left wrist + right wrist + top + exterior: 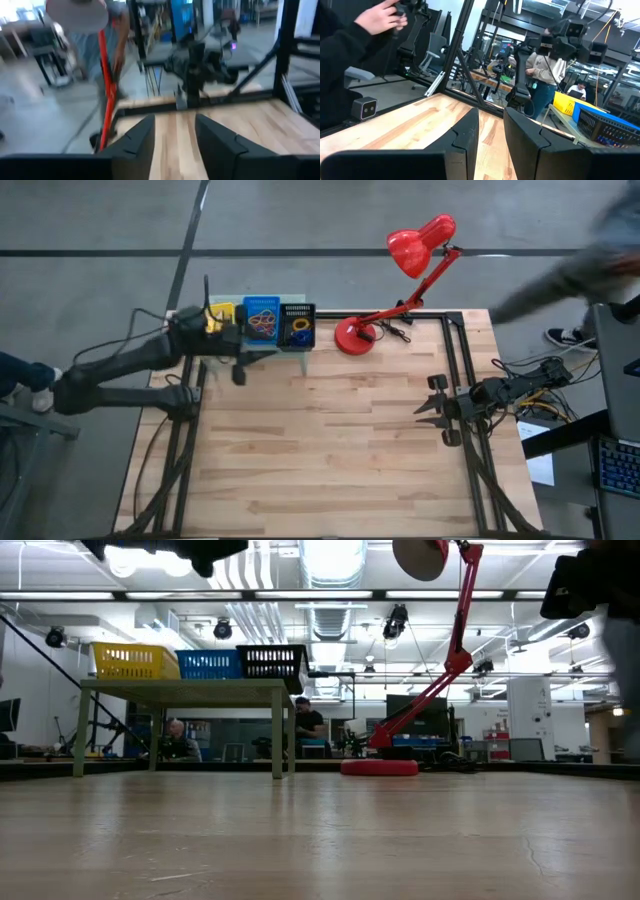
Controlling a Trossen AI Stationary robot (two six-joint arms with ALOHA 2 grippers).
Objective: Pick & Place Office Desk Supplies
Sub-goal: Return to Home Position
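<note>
A: Baskets first: where do the supplies sit?

B: On the shelf [180,688] at the far left corner of the bench [330,450], three in a row. The yellow basket [135,662] is at the outer end, then the blue basket [208,665] with its rubber bands [264,321], then the black basket [272,662] nearest the lamp [420,242].

A: So what can spoil it now?

B: The left arm, I judge. The left gripper [174,131] hangs above the front of the shelf, fingers apart and holding nothing, and what remains is to draw back home. If the arm swings sideways or sinks before it is clear, a finger or the wrist can catch a basket rim and drag it off the shelf (the yellow one is half hidden under the arm in the high view, so I cannot tell how much room there is).

A: And the lamp?

B: Its base stands just beside the shelf. A wide sweep that way could nudge the base, and so tall a stem looks easy to tip.

A: The right side?

B: The right gripper [491,120] waits near the right edge of the bench, fingers a little apart, empty, well apart from the shelf. My worry there is the person: a trouser leg passes beyond the far right corner, near that arm. A sudden move while it is there risks a bump
</note>
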